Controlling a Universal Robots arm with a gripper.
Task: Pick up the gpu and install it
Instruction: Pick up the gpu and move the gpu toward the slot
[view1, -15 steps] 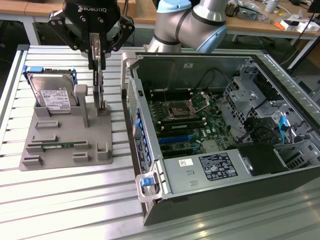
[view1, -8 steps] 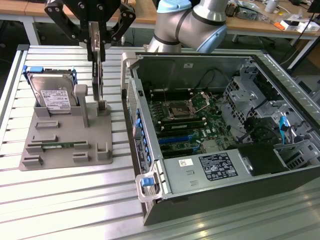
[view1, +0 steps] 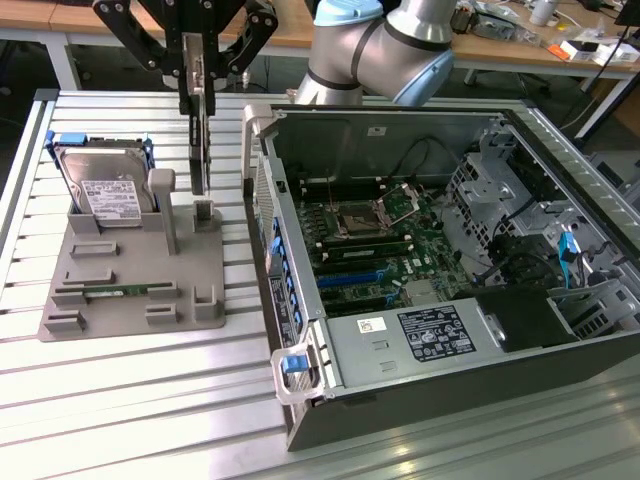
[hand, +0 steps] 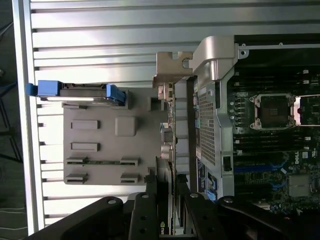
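Arm (view1: 385, 45): we see it reach in from the far side, with the wrist pointing straight down over the grey fixture (view1: 130, 260).
Gripper (view1: 200, 100): its fingers are partly closed, pinching the upper edge of the gpu (view1: 200, 150).
Gpu: it hangs upright and edge-on, its lower end just over a slotted block of the fixture; we cannot tell whether they touch.
Hard drive (view1: 105, 190): it stands in a blue frame at the exterior view's left.
Memory stick (view1: 115, 291): it stands on its long edge near the fixture's front.
Fixture post (view1: 165, 205): it rises just left of the card.
Computer case (view1: 420, 345): it lies open at the right, with its near wall close beside the card.
Motherboard (view1: 380, 240): it is exposed inside.
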